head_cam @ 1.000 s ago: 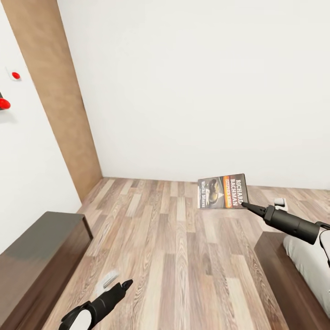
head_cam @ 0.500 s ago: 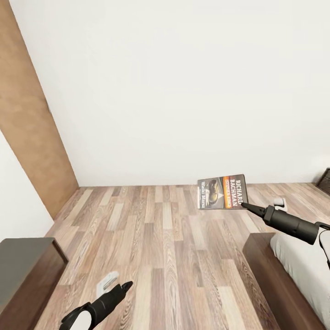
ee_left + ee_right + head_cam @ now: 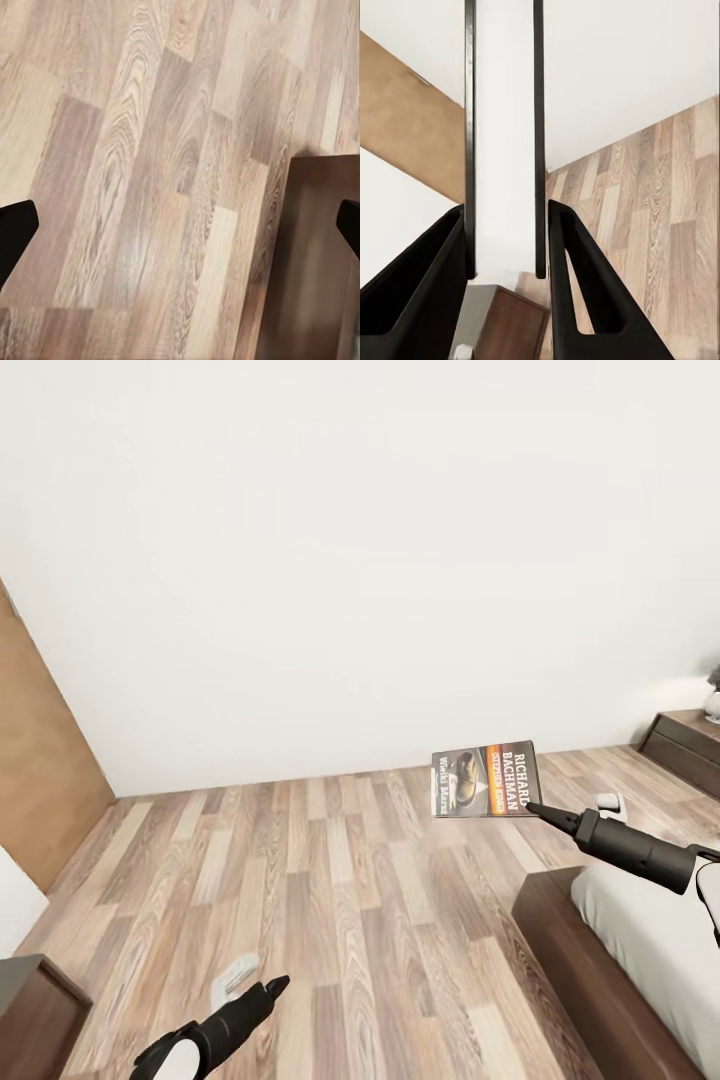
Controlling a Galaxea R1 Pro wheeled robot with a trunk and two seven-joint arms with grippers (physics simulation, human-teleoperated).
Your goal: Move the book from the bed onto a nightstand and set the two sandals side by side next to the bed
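My right gripper [image 3: 530,807] is shut on the lower edge of the book [image 3: 485,778], a thin paperback with a dark cover, orange band and white lettering, held upright in the air over the wood floor. The right wrist view has the book [image 3: 502,135] edge-on between the two dark fingers [image 3: 424,292]. The bed [image 3: 585,980], with a dark brown frame and pale mattress, lies at the lower right under that arm. A dark nightstand [image 3: 690,745] stands by the wall at the far right. My left gripper [image 3: 275,985] hangs low over the floor, and its fingers [image 3: 15,232] stand wide apart, holding nothing. The sandals are out of view.
A white wall runs across the back. A brown wooden panel [image 3: 40,790] is at the left, and a low dark cabinet [image 3: 30,1010] at the lower left corner. Small white parts of my arms show by the grippers. Plank floor stretches between cabinet and bed.
The whole view has swung to the right: the brown panel and low cabinet slid leftward and the nightstand came into sight. Both arms and the held book keep their place in the picture.
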